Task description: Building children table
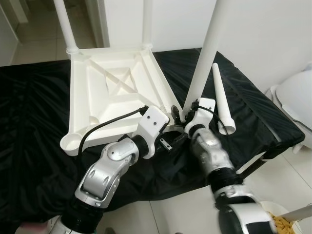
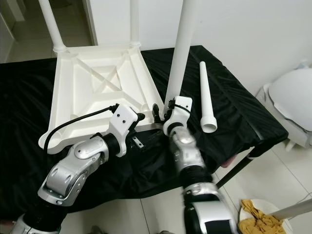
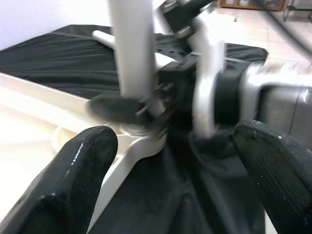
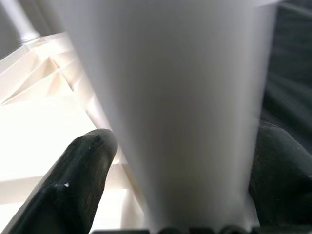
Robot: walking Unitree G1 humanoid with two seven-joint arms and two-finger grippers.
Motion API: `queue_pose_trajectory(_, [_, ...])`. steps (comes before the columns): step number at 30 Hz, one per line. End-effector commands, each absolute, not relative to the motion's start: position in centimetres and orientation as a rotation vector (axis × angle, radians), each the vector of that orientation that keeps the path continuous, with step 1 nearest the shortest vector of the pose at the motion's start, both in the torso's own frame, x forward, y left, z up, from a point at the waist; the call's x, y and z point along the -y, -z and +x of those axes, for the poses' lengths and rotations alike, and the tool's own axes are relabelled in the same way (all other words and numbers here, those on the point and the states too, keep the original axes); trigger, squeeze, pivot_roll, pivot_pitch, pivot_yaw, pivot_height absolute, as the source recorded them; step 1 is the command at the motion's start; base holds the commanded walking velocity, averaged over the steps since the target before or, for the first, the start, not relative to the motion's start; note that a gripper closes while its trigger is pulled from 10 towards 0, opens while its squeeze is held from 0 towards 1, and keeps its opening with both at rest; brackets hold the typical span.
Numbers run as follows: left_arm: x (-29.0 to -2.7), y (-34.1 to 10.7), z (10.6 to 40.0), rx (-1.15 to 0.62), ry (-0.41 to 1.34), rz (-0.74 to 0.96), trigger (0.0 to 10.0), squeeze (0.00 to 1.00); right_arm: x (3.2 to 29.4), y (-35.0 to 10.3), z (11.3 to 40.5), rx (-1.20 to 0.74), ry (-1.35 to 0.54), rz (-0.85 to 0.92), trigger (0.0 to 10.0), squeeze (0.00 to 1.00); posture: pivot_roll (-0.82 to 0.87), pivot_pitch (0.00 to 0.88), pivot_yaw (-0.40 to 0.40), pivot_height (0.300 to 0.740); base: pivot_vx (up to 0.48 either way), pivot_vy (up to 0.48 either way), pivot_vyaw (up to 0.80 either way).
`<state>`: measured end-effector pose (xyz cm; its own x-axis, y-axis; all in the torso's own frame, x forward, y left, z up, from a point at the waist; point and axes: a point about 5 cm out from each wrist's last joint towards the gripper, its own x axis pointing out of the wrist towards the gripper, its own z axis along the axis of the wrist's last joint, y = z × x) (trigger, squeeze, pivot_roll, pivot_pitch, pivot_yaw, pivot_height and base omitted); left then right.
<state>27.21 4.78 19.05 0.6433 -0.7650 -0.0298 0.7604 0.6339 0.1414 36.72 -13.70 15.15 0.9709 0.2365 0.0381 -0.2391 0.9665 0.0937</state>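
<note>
On the black cloth-covered table (image 1: pixel 44 112), in the left eye view, the upturned white plastic children's tabletop (image 1: pixel 114 87) lies ribbed side up, two white legs already standing in its far corners. The right gripper (image 1: pixel 191 116) is open round the foot of a third white tapered plastic leg (image 1: pixel 207 53), whose long axis rises nearly straight up from the fingers, over the tabletop's near right corner. The left gripper (image 1: pixel 171 141) sits just beside that same corner, on the near side.

In the right eye view, a fourth loose white tapered leg (image 2: pixel 206 100) lies flat on the cloth, just beyond the right gripper's outer side, long axis running away from the robot, wide end nearer.

In the left wrist view, the left fingers (image 3: pixel 80 170) stand wide apart, holding nothing; the upright leg's foot and its corner socket (image 3: pixel 134 129) lie straight ahead between them.

In the right wrist view, the leg runs between the right fingers (image 4: pixel 80 175), which stand open on either side of it.

Seating this leg likely turns on keeping it plumb above the socket; the right gripper is open round it.
</note>
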Motion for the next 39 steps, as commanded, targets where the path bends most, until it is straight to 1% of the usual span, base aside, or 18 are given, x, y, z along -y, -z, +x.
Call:
queue_pose_trajectory(1, [-4.6,-19.2,27.2,0.034,0.882,0.138,10.0,0.00,13.6,-15.5,36.8,0.022,-0.314,0.084,10.0,0.00,-0.05,0.042,-0.013,0.740,0.000,0.000,0.00])
queue_pose_trajectory(2, [-4.6,-19.2,27.2,0.034,0.882,0.138,10.0,0.00,13.6,-15.5,36.8,0.022,-0.314,0.084,10.0,0.00,-0.05,0.042,-0.013,0.740,0.000,0.000,0.00])
queue_pose_trajectory(4, [-4.7,-19.3,27.2,0.034,0.882,0.138,10.0,0.00,14.4,-15.5,36.6,0.013,-0.423,0.007,10.0,0.00,-0.06,0.046,-0.011,0.740,0.000,0.000,0.00])
queue_pose_trajectory(5, [-4.7,-19.3,27.2,0.034,0.882,0.138,10.0,0.00,14.4,-15.5,36.6,0.013,-0.423,0.007,10.0,0.00,-0.06,0.046,-0.011,0.740,0.000,0.000,0.00])
queue_pose_trajectory(6, [-4.7,-19.2,27.2,0.034,0.883,0.139,10.0,0.00,14.8,-15.5,36.5,0.009,-0.466,-0.031,10.0,0.00,-0.06,0.048,-0.011,0.740,0.000,0.000,0.00])
queue_pose_trajectory(8, [-4.7,-19.2,27.2,0.034,0.883,0.139,10.0,0.00,14.8,-15.5,36.5,0.009,-0.466,-0.031,10.0,0.00,-0.06,0.048,-0.011,0.740,0.000,0.000,0.00])
queue_pose_trajectory(9, [-4.6,-19.2,27.1,0.034,0.885,0.138,10.0,0.00,15.3,-15.4,36.4,-0.003,-0.506,-0.054,10.0,0.00,-0.05,0.049,-0.012,0.740,0.000,0.000,0.00])
queue_pose_trajectory(10, [-4.6,-19.2,27.1,0.034,0.885,0.138,10.0,0.00,15.3,-15.4,36.4,-0.003,-0.506,-0.054,10.0,0.00,-0.05,0.049,-0.012,0.740,0.000,0.000,0.00])
queue_pose_trajectory(12, [-4.6,-19.3,27.1,0.032,0.887,0.135,10.0,0.00,16.6,-15.3,36.5,-0.034,-0.566,-0.119,10.0,0.00,-0.05,0.051,-0.011,0.740,0.000,0.000,0.00])
queue_pose_trajectory(14, [-4.6,-19.3,27.1,0.032,0.887,0.135,10.0,0.00,16.6,-15.3,36.5,-0.034,-0.566,-0.119,10.0,0.00,-0.05,0.051,-0.011,0.740,0.000,0.000,0.00])
queue_pose_trajectory(15, [-4.6,-19.3,27.1,0.032,0.887,0.136,10.0,0.00,17.3,-15.3,36.6,-0.052,-0.602,-0.154,10.0,0.00,-0.05,0.051,-0.009,0.740,0.000,0.000,0.00])
queue_pose_trajectory(21, [-4.7,-19.3,27.1,0.031,0.887,0.139,10.0,0.00,17.5,-15.3,36.9,-0.061,-0.631,-0.198,10.0,0.00,-0.04,0.049,-0.003,0.740,0.000,0.000,0.00])
queue_pose_trajectory(23, [-4.8,-19.4,27.1,0.029,0.885,0.142,10.0,0.00,17.4,-15.5,37.2,-0.047,-0.644,-0.229,10.0,0.00,-0.03,0.046,-0.004,0.740,0.000,0.000,0.00])
queue_pose_trajectory(33, [-5.0,-19.5,27.0,0.031,0.877,0.146,10.0,0.00,16.7,-16.0,37.7,-0.037,-0.684,-0.258,10.0,0.00,-0.01,0.039,-0.012,0.740,0.000,0.000,0.00])
queue_pose_trajectory(34, [-5.0,-19.4,27.0,0.030,0.875,0.147,10.0,0.00,16.5,-16.0,37.7,-0.038,-0.700,-0.258,3.6,0.00,-0.01,0.036,-0.017,0.740,0.000,0.000,0.00])
queue_pose_trajectory(39, [-5.0,-19.4,26.9,0.030,0.875,0.150,10.0,0.00,16.5,-15.9,37.8,-0.039,-0.705,-0.258,3.6,0.00,-0.01,0.034,-0.017,0.740,0.000,0.000,0.00])
